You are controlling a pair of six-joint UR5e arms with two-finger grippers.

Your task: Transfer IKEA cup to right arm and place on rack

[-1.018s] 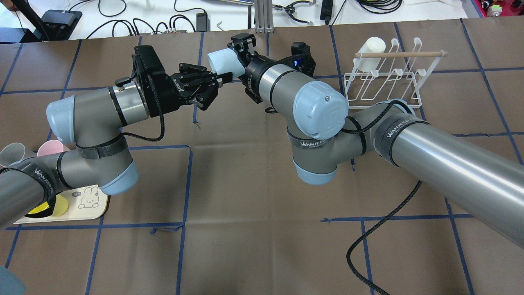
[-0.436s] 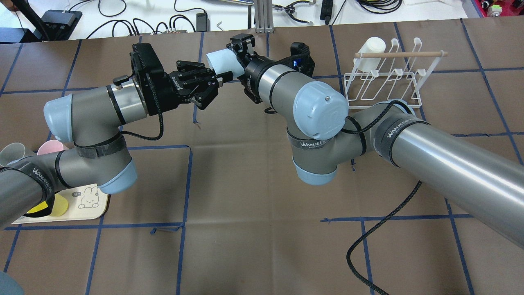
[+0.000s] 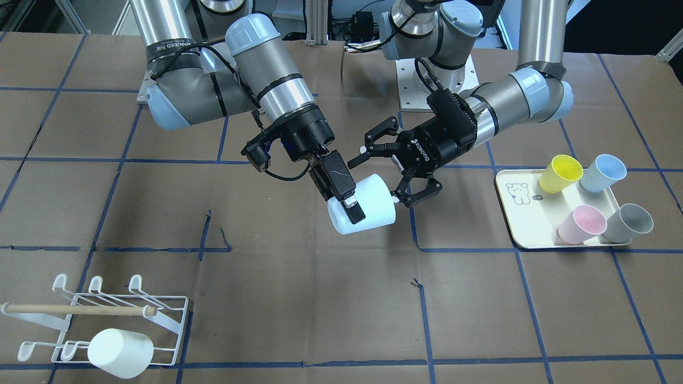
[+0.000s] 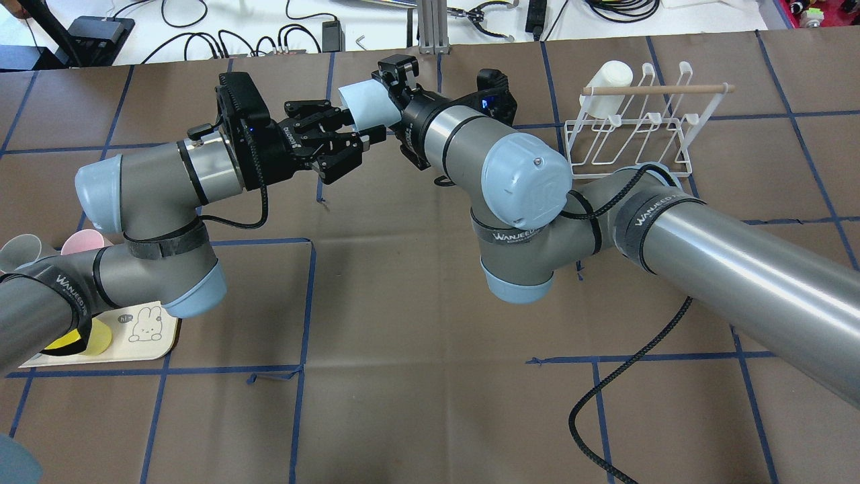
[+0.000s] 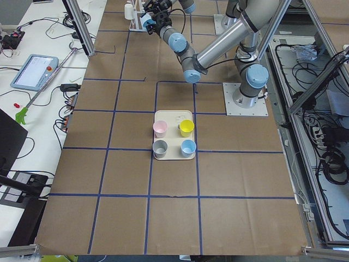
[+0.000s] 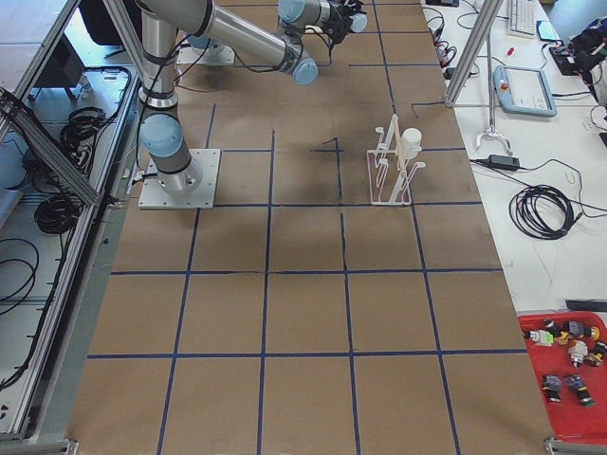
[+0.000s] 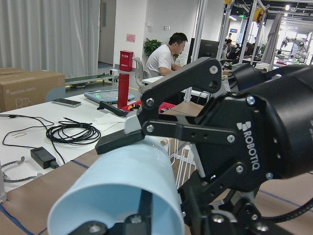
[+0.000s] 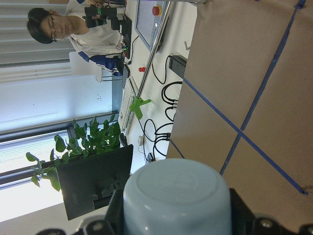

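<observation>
The pale blue IKEA cup [image 3: 368, 208] hangs on its side above the table's middle. My right gripper [image 3: 353, 209] is shut on its body, one finger pad [image 3: 354, 212] across the wall. In the overhead view the cup [image 4: 363, 106] sticks out of the right gripper [image 4: 388, 101]. My left gripper [image 3: 380, 180] is open at the cup's rim end, its fingers spread, one still inside the cup's mouth; it also shows from overhead [image 4: 359, 126]. The left wrist view shows the cup [image 7: 122, 191] close up; the right wrist view shows its base [image 8: 178, 196]. The white wire rack [image 3: 171, 320] stands far to the right arm's side.
A white cup [image 3: 120, 346] sits on one rack peg, under the wooden dowel [image 3: 80, 308]; the rack shows from overhead too [image 4: 682, 144]. A cream bear tray [image 3: 515, 213] holds yellow [image 3: 560, 173], blue [image 3: 603, 173], pink [image 3: 581, 224] and grey [image 3: 629, 224] cups. A black cable [image 4: 605, 390] lies on the table.
My left gripper's fingers have spread apart and let go of the cup's rim. The right gripper has kept its hold and the cup has barely moved.
</observation>
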